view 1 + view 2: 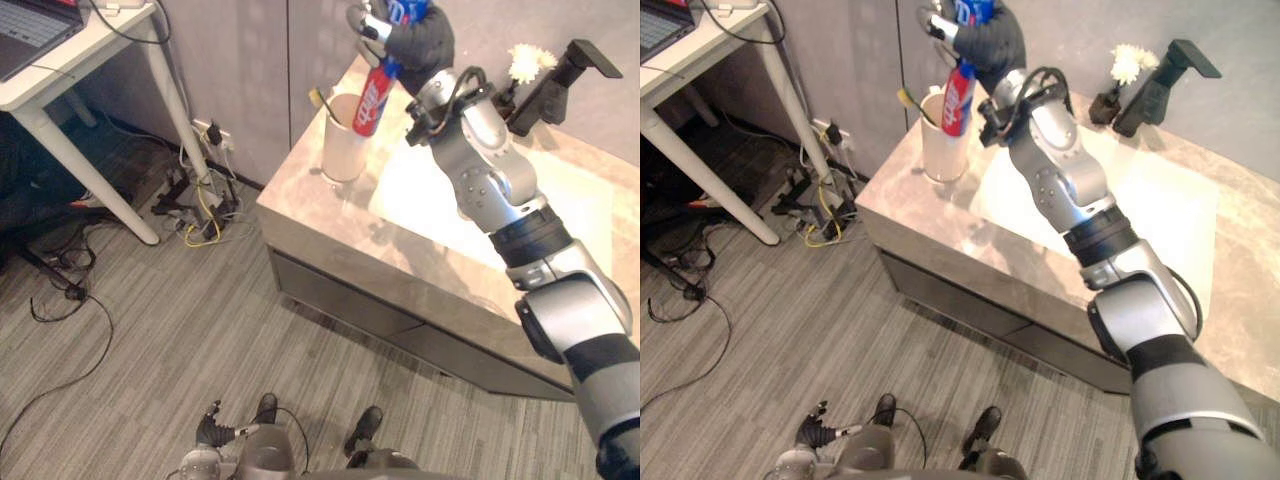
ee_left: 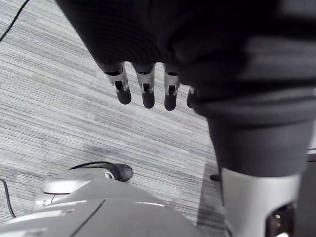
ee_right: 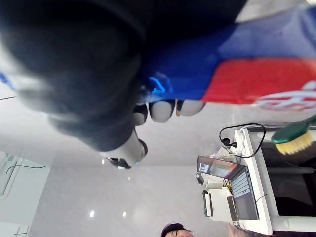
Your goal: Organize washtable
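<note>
A red and blue toothpaste tube [image 1: 373, 92] points down into a cream cup [image 1: 345, 140] that stands near the far left corner of the marble washtable [image 1: 330, 225]. My right hand [image 1: 412, 40] is shut on the tube's upper part above the cup; the tube [image 3: 247, 74] lies across its fingers in the right wrist view. A green-handled toothbrush [image 1: 321, 101] leans in the cup, its bristled head [image 3: 295, 140] showing past the tube. My left hand [image 2: 148, 91] hangs low over the floor with straight fingers and holds nothing.
A white sink basin [image 1: 470, 200] fills the washtable's middle. Behind it stand a black faucet [image 1: 560, 80] and a small vase with a white flower [image 1: 528, 62]. A white desk with a laptop [image 1: 35, 30] stands at the left, with tangled cables [image 1: 200, 215] on the floor.
</note>
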Controlling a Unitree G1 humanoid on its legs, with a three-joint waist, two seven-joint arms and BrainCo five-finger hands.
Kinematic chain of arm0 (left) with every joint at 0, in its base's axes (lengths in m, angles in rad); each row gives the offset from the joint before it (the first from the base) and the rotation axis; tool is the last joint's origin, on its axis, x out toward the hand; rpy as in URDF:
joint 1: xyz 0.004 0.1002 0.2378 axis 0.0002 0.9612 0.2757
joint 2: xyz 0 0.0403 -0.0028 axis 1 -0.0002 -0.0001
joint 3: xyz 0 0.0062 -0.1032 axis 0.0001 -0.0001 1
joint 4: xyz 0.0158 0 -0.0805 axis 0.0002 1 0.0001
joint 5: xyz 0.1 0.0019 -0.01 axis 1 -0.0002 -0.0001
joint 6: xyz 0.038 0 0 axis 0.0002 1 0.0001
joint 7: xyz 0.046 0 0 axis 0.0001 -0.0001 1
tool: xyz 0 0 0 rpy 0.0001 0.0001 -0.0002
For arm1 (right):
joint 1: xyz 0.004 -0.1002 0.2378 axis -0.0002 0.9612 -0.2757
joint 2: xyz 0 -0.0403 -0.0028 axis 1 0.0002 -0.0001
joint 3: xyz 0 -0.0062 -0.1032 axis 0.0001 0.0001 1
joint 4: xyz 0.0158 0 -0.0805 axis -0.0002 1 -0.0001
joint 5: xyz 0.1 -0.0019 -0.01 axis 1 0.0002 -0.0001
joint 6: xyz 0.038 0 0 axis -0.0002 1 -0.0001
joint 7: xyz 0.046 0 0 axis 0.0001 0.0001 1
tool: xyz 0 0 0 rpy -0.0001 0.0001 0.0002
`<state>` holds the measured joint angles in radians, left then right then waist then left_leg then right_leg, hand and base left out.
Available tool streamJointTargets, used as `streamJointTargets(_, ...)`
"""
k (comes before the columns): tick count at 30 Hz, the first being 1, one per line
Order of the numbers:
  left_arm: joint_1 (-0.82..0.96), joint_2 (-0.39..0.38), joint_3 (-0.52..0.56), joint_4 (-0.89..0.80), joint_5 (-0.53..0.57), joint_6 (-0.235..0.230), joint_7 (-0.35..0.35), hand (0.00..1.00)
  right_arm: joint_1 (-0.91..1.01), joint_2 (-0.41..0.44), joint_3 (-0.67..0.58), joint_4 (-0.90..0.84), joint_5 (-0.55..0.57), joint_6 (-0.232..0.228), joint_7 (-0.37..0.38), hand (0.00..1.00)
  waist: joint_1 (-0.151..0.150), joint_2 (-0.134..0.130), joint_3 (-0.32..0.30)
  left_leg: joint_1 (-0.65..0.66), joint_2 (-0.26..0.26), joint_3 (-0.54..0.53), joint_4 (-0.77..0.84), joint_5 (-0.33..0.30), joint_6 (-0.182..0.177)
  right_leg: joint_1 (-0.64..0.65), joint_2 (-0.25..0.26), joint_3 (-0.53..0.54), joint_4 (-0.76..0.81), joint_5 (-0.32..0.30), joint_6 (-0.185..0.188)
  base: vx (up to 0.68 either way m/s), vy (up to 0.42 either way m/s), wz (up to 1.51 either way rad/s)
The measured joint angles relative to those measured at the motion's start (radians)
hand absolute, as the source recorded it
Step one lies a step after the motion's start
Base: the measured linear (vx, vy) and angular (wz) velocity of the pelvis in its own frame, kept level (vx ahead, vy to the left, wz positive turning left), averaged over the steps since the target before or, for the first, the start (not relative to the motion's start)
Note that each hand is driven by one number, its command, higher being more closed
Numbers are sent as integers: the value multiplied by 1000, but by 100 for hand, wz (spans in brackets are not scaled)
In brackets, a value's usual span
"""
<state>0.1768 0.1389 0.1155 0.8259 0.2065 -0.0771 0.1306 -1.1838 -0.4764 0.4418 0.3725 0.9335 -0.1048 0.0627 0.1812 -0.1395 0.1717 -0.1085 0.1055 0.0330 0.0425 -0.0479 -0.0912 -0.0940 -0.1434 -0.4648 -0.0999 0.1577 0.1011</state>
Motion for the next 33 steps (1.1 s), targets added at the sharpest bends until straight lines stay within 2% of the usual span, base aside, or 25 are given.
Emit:
streamJointTargets(11,0,0,0,0,0,0,2,0,-3,-1,-49,1,1,-4,-38,100,0,1,1,2,0,6,0,0,0,-1,0,6,0,0,0,0,0,0)
streamJointTargets(19,0,-1,0,0,0,0,3,0,-5,-1,-79,1,33,-7,-37,100,0,3,2,3,0,7,0,0,0,-1,0,7,0,0,0,0,0,0)
streamJointTargets(25,0,-6,3,0,0,0,4,0,-59,-3,-94,1,50,-46,-37,100,-2,12,8,3,0,8,0,0,0,-1,0,7,0,0,0,0,0,0)
streamJointTargets(33,0,-7,4,1,-1,0,4,0,-66,-3,-132,1,50,-53,-43,100,0,12,9,3,0,7,0,0,0,-1,0,7,0,0,0,0,0,0)
